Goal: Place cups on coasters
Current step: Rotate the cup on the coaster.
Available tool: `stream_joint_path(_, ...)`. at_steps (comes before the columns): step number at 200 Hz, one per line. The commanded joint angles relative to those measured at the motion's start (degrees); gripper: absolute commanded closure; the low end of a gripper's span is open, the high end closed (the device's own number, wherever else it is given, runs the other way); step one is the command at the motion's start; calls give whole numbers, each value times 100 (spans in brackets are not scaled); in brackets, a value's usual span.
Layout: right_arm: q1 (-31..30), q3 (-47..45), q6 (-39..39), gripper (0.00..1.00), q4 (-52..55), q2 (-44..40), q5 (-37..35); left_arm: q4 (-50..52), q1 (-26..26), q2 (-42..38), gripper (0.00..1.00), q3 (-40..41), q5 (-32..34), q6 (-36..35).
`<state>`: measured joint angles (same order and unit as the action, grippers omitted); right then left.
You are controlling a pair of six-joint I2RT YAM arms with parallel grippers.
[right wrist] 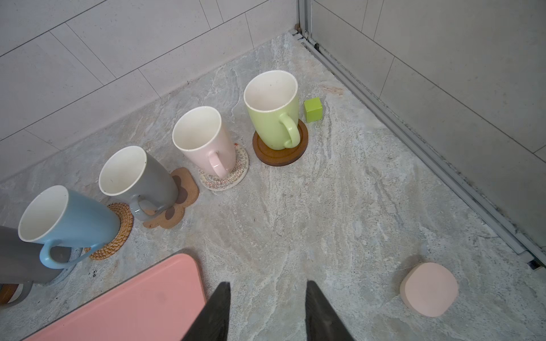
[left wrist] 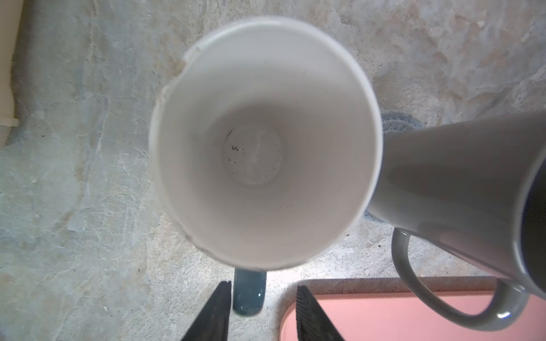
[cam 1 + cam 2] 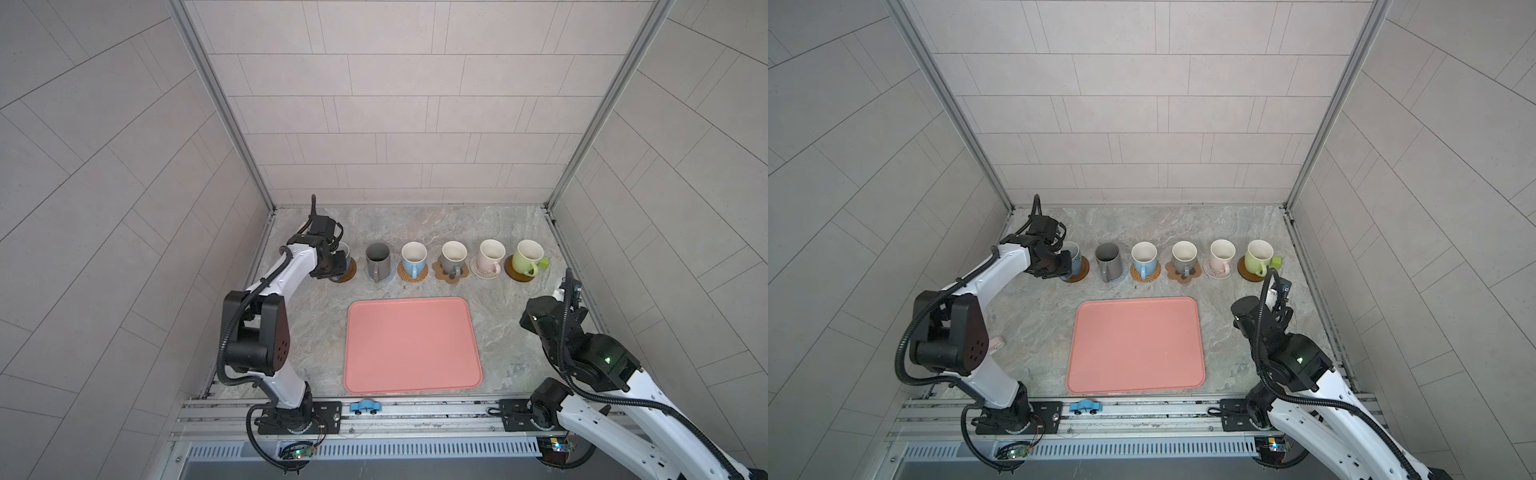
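Close to my base, on the metal rail, sat a little blue toy car (image 3: 365, 406). Just past it lay the big pink tray (image 3: 411, 345), flat on the stone table (image 3: 503, 332). Off to the right of the tray hung my right pincer (image 1: 268, 283). Its two fingers were spread apart and held nothing. Only bare table showed between them. A small pink disc (image 1: 428, 289) lay near it, by the side wall.

Farther back, my left pincer (image 2: 263, 284) hung low at the left end of the row of mugs. Its fingers stood on both sides of the blue handle (image 2: 249, 298) of the pale grey mug (image 2: 260, 141). They were loose, with a gap showing, so I was not squeezing it. That mug stood on the left wooden disc (image 3: 348, 272).

Along the far row, going right, every other mug stood on its own mat with its handle turned toward me. The tall dark grey mug (image 3: 377, 257) was on the grey-blue crochet round (image 2: 396, 122). The light blue mug (image 3: 414, 255) was on the tan rattan round (image 1: 118, 236). The grey mug (image 3: 453, 255) was on the brown paw mat (image 3: 439, 272). The pink mug (image 3: 491, 253) was on the cream woven round (image 3: 482, 272). The green mug (image 3: 527, 255) was on the right wooden disc (image 3: 515, 276). A little green block (image 3: 543, 262) sat just beside the green mug.
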<state>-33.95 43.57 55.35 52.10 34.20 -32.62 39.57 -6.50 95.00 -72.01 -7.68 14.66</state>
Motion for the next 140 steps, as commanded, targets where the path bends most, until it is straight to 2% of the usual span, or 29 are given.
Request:
stream_joint_path(1,23,-35,46,56,40,-36,-73,-25,8,-175,57,98,-40,64)
stream_joint_path(140,22,-34,46,56,63,-52,-69,-196,-17,-205,57,215,-137,169)
